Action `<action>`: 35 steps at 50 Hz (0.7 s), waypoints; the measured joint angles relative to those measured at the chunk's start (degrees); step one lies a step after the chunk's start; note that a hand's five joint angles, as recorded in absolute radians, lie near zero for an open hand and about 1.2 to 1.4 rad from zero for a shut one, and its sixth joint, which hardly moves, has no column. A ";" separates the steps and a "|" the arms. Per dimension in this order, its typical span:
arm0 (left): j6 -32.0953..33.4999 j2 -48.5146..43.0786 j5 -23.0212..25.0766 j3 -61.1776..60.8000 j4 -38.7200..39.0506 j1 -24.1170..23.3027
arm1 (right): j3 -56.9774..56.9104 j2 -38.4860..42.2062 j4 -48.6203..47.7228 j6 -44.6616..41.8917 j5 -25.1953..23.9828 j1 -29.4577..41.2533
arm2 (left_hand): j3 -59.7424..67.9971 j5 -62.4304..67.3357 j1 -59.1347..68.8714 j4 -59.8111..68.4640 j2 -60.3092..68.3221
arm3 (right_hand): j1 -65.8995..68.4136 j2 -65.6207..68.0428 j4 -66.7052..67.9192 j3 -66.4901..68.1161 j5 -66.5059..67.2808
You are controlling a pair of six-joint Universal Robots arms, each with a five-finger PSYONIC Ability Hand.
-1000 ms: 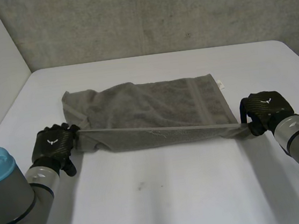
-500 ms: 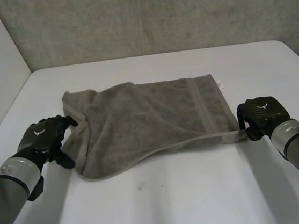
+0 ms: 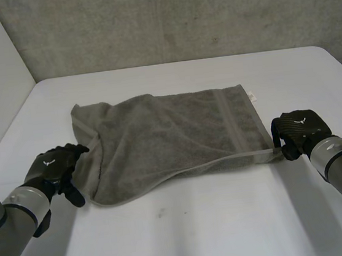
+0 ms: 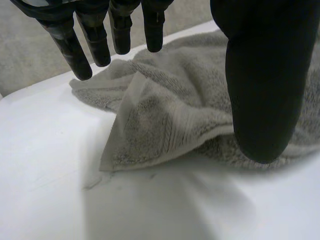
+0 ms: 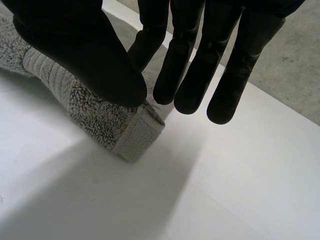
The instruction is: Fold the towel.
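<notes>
Grey towel (image 3: 172,134) lies rumpled at frame centre on white table (image 3: 202,235), concrete wall (image 3: 177,16) behind; left hand (image 3: 55,168) hangs straight-fingered, unclasped, over its lower-left corner; right hand (image 3: 299,129) closed, pinching lower-right corner.

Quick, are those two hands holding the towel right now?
Left hand: open, fingers straight over the towel, holding nothing.
Right hand: closed, pinching the towel's corner.
</notes>
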 measured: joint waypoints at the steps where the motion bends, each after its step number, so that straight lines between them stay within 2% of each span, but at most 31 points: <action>1: 1.10 -0.45 0.16 -0.08 0.61 0.01 | 0.01 0.00 0.00 0.00 0.00 0.00 | 0.13 0.16 0.18 0.14 0.13 | 0.00 0.00 0.00 0.00 0.00; 6: 5.54 -2.45 1.54 -0.60 5.13 0.12 | 0.06 0.00 0.00 0.00 0.00 0.00 | 1.03 0.94 1.04 1.13 1.19 | 0.00 0.00 0.00 0.00 0.00; 15: 8.77 -5.44 4.10 -0.86 11.57 0.56 | 0.08 0.00 0.04 0.00 0.00 0.00 | 2.10 2.01 2.14 2.22 2.27 | 0.00 0.00 0.00 0.00 0.00; 35: 8.71 -8.10 4.25 -0.57 11.10 0.37 | 0.08 0.23 -0.03 -0.17 0.00 0.00 | 4.02 3.90 4.00 4.13 4.17 | 0.00 0.00 0.00 0.00 0.00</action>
